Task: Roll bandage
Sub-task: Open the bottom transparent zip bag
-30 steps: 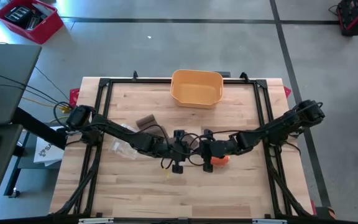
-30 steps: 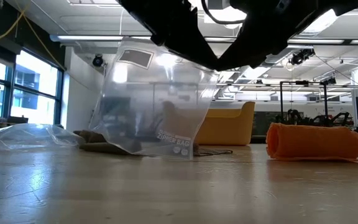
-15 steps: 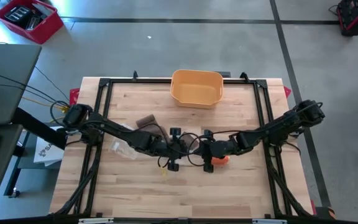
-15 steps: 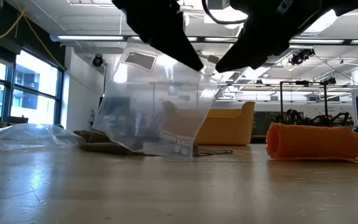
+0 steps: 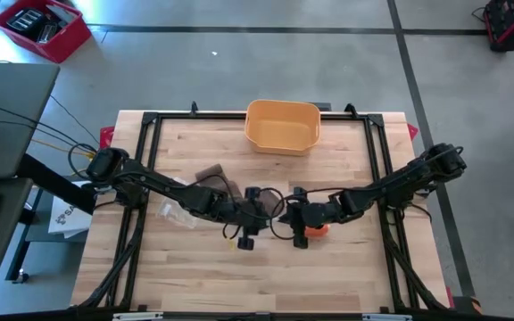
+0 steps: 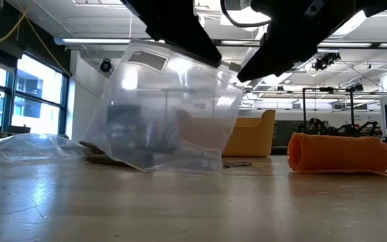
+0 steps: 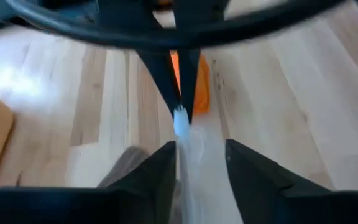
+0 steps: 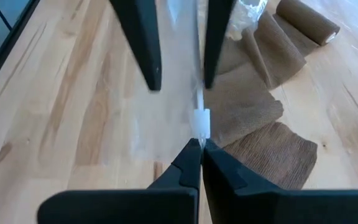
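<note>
Highest at its left-hand corner, the clear zip bag (image 6: 163,111) hangs between the two arms just above the surface (image 5: 328,276), its lower edge near the wood, where half a second ago it hung squarer and tauter. The change comes from the left gripper (image 8: 178,46): its fingers, which had been pinching the bag's top edge, now stand spread either side of the plastic, as the right wrist view shows plainly. The right gripper (image 8: 196,155) is pressed together on the bag's zip edge and now carries the bag alone. The bandage to be rolled, a tan strip (image 8: 263,99), lies partly unrolled on the surface behind the bag, with its rolled end (image 5: 209,172) toward the yellow bin (image 5: 282,125). An orange roll (image 6: 341,153) lies on the surface just beside the right gripper, apart from the bag. A second, crumpled bag (image 5: 175,212) lies under the left arm. Judging from this, the work is at the bagging stage: the left gripper has probably let go to take a new hold or to fetch a roll, and the bag, held by one edge, may swing or fold shut.
</note>
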Robot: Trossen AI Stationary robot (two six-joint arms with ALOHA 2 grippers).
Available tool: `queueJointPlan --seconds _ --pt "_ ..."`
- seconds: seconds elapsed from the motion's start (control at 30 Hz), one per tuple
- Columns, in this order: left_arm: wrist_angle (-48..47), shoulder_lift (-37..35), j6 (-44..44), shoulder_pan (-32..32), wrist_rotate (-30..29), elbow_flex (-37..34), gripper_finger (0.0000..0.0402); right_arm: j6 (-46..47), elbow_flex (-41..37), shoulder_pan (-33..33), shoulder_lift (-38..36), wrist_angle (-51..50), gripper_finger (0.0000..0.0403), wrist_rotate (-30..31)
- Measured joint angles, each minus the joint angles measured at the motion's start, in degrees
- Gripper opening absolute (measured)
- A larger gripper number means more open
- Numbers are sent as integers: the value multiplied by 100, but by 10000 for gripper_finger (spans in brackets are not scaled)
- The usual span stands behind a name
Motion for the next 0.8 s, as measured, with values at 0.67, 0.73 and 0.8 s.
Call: queueJointPlan --seconds 0.67,0.73,0.8 --pt "1681 418 343 20 -245 -393 132 -91 0 0 0 89 0 -96" --pt "1691 418 341 -2 -246 -393 128 -107 0 0 0 81 0 -127" --pt "1679 418 349 -13 -262 -393 123 -108 0 0 0 93 0 -154"
